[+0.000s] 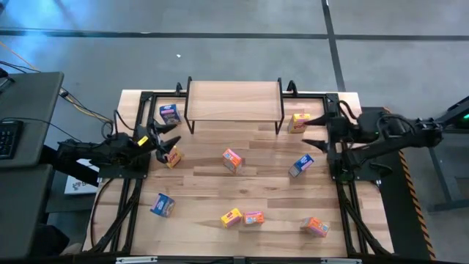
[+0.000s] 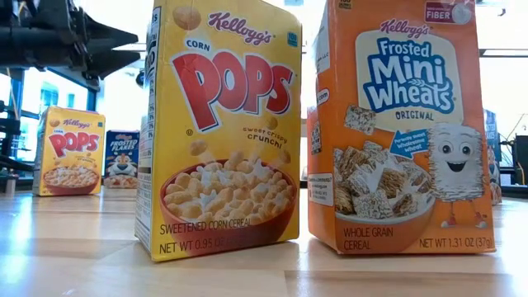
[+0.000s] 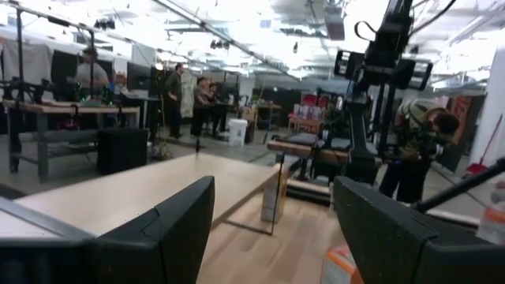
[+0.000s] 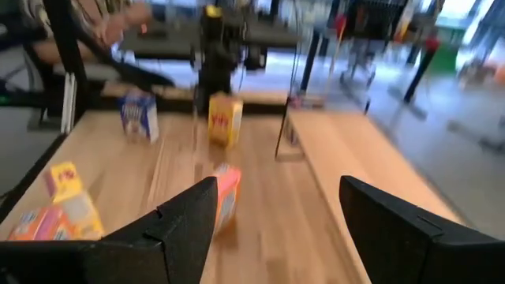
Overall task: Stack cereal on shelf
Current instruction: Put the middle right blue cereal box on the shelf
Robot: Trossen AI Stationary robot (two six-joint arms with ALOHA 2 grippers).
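Several small cereal boxes stand scattered on the table: blue (image 1: 170,114), yellow (image 1: 174,156), orange (image 1: 233,160), blue (image 1: 300,165), yellow (image 1: 298,122), and more near the front edge, such as a yellow one (image 2: 223,132) and an orange one (image 2: 400,124). The shelf (image 1: 233,99), a light plank on thin black legs, stands at the far middle with nothing on it. My left gripper (image 1: 167,143) hovers open at the table's left, just above the yellow box. My right gripper (image 1: 314,132) hovers open at the right, near the far yellow box. Neither holds anything.
Black frame rails (image 1: 132,183) run along the table's left and right edges. A blue box (image 1: 163,205) and an orange box (image 1: 316,226) stand near the front corners. An orange box stands in the table's middle (image 1: 220,187). People stand in the room beyond (image 3: 177,95).
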